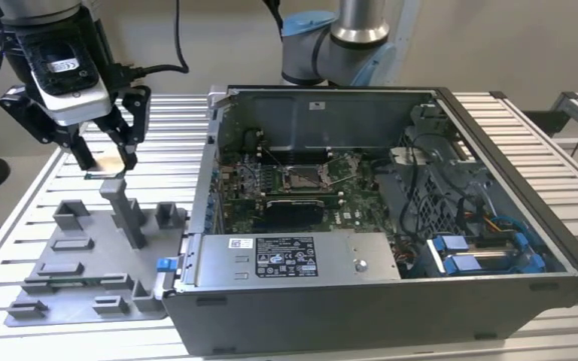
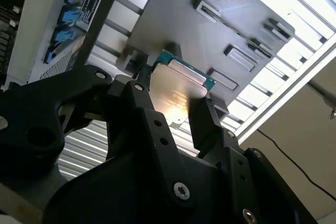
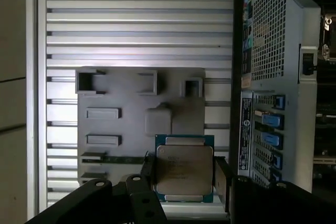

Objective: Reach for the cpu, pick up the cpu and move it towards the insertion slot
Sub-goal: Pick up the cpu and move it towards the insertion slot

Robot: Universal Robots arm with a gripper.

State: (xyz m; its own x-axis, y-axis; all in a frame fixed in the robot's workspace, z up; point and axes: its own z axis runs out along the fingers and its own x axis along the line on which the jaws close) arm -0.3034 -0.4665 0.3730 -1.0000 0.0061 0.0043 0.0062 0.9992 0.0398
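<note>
Upper left in the exterior view, gripper (image 1: 107, 165) pinches cpu (image 3: 184, 167) by thin edges; a slip could drop it onto the fixture (image 1: 68, 297).

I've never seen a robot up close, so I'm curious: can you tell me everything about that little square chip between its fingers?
The cpu is a small, thin square chip. It has a pale, metallic-looking lid with rounded corners, and a green board edge shows around the lid. The gripper is shut on it, with a black finger pressing on each of two opposite sides. It is held flat, lid facing the wrist cameras, over the grey fixture plate and outside the open computer case.
</note>
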